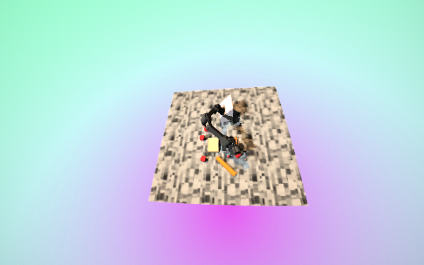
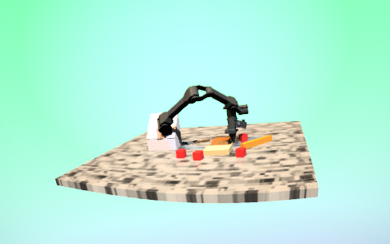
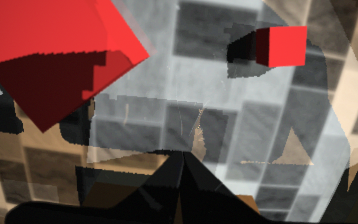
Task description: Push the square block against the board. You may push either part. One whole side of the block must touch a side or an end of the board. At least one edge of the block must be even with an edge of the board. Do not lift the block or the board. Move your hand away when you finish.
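Top view: the gripper [image 1: 236, 153] is down low between the small orange square block [image 1: 235, 140] and the long orange board [image 1: 226, 166]. The block is mostly tucked under the arm, so its exact edges are hard to read. A pale yellow slab [image 1: 213, 145] sits just to the side. It's oblong, and the orange one looks like the task's block, since the tip is right by it. Block and board are apart and the board lies at an angle. A decent push probably means getting the tip behind the block's far face, pressing near the middle of that face so it doesn't spin, and going slowly so one edge ends up even with the board.

Exterior view: the arm reaches over and points nearly straight down, with the tip at table level just beside the orange block [image 2: 221, 140]. Whether it's actually touching can't be told. The board [image 2: 257, 141] lies off to the other side, flat on the table. Red cubes [image 2: 241, 152] are scattered around it, and a sloppy sweep could clip one.

Wrist view: the fingers are clenched into one dark wedge with nothing between them, which is fine for poking. One red cube [image 3: 65, 50] looms close and another [image 3: 281, 46] sits further off. Neither the block nor the board shows clearly here.
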`<state>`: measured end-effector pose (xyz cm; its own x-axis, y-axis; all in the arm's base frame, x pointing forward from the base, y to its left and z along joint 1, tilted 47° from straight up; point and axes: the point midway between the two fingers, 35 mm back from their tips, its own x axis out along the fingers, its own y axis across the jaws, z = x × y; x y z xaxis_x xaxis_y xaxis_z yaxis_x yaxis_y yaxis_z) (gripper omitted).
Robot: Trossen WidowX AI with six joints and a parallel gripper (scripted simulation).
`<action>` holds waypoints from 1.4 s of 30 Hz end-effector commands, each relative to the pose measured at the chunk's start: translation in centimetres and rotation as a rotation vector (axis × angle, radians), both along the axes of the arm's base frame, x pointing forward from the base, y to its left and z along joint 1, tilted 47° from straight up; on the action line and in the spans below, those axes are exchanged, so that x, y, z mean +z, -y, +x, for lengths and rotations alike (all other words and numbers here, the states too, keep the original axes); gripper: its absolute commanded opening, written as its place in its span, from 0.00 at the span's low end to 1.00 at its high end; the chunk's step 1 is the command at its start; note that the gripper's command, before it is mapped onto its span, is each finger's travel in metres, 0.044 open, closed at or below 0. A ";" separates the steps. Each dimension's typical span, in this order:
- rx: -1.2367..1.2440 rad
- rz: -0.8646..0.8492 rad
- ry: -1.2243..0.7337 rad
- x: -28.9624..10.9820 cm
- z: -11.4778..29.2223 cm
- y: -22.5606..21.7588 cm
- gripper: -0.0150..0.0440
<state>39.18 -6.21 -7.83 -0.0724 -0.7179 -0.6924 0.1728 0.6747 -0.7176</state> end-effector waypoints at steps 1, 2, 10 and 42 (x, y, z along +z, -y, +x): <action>0.009 -0.004 -0.007 -0.3 -0.4 0.0 0.25; 0.009 -0.004 -0.007 -0.3 -0.5 0.0 0.25; 0.009 -0.004 -0.008 -0.4 -1.8 -0.2 0.25; 0.009 -0.004 -0.006 -0.2 2.0 0.2 0.25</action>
